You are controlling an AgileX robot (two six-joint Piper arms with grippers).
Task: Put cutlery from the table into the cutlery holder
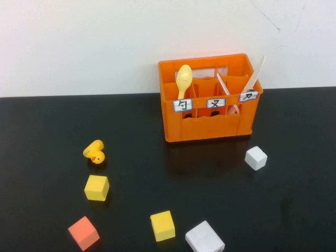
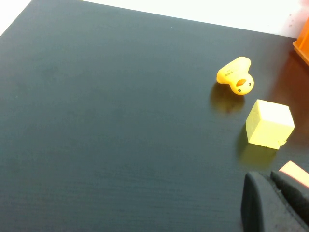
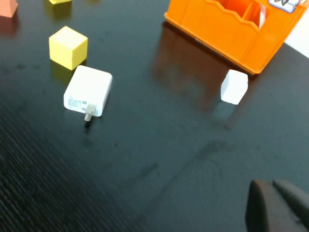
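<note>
Three white labels are showing on the orange cutlery holder (image 1: 210, 100): 勺 (image 1: 182, 105) at left, 叉 (image 1: 216, 103) in the middle, 刀 (image 1: 248, 96) at right. Small print on the white charger (image 3: 88, 90) is proving illegible.

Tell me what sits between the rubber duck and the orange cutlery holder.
Nothing: in the high view only bare black table lies between the duck and the holder. Neither gripper shows there.
</note>
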